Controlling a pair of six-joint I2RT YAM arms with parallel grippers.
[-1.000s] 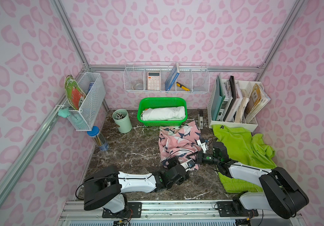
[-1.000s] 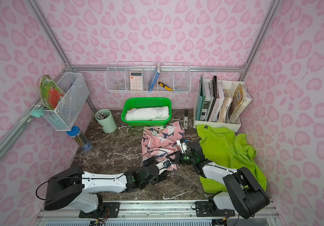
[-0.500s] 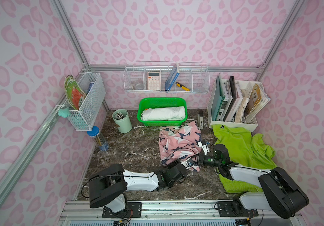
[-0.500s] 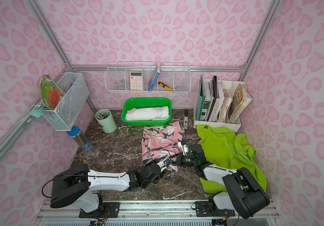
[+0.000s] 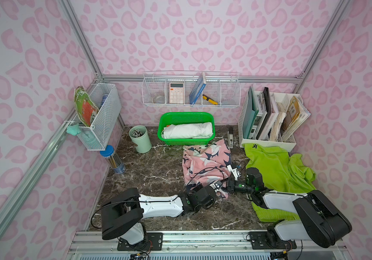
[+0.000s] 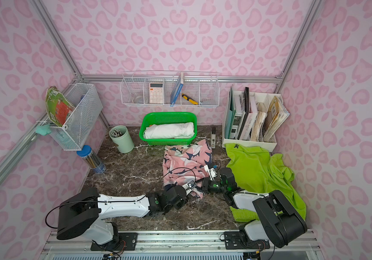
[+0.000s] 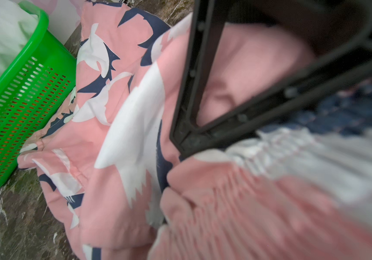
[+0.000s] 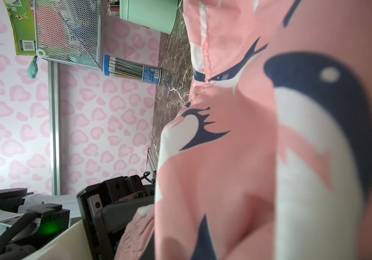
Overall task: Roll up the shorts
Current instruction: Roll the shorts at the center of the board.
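- The left claw (image 7: 179,146) is pinched closed on the gathered elastic waist of the pink shark-print shorts (image 5: 205,162), at that pair's 6 o'clock edge. Its 2 black fingers (image 7: 191,74) meet in a point on the cloth.
- The right claw (image 5: 228,188) reaches in from 3 o'clock to the same edge, just beside the left one. In the right wrist view cloth fills the right part of the frame and hides the jaws; they are slightly open and still opening, but I cannot tell whether they hold anything.
- In both top views the wrists and cables cover the spot where the claws meet the waistband.
- The pink pair lies crumpled mid-way on the marble table (image 5: 158,171), running toward 12 o'clock almost to the green basket (image 5: 186,115), which holds a white roll of cloth (image 5: 187,132).
- The lime green shorts (image 5: 275,166) lie spread at 3 o'clock of the pink pair. The right arm crosses them and hides part of them.
- 1 second ago the left jaws stood wide apart; now they are closed. Both pairs lie much as they did.
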